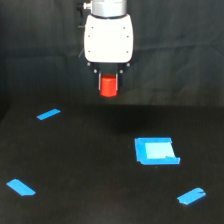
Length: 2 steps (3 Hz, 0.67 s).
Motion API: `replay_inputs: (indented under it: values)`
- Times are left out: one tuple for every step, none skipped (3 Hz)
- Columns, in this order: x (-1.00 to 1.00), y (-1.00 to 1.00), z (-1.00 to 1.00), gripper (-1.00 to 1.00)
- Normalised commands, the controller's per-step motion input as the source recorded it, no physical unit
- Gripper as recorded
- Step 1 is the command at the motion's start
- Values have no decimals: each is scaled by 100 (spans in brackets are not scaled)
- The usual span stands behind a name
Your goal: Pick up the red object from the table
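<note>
The red object (108,85) is a small bright red-orange short cylinder. It hangs between the dark fingers of my gripper (108,84), below the white gripper body (108,37). The gripper is shut on it and holds it in the air, well above the black table (90,165). The fingers show on the left and right of the object, along most of its height.
A blue square patch (156,151) lies on the table to the exterior view's right of centre. Blue tape strips lie at the left back (48,114), the left front (21,187) and the right front (191,196). A dark backdrop stands behind.
</note>
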Motion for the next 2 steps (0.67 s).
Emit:
replay_inputs:
  values:
    - [7,3,4,-100]
    - [-3,7,0,-100]
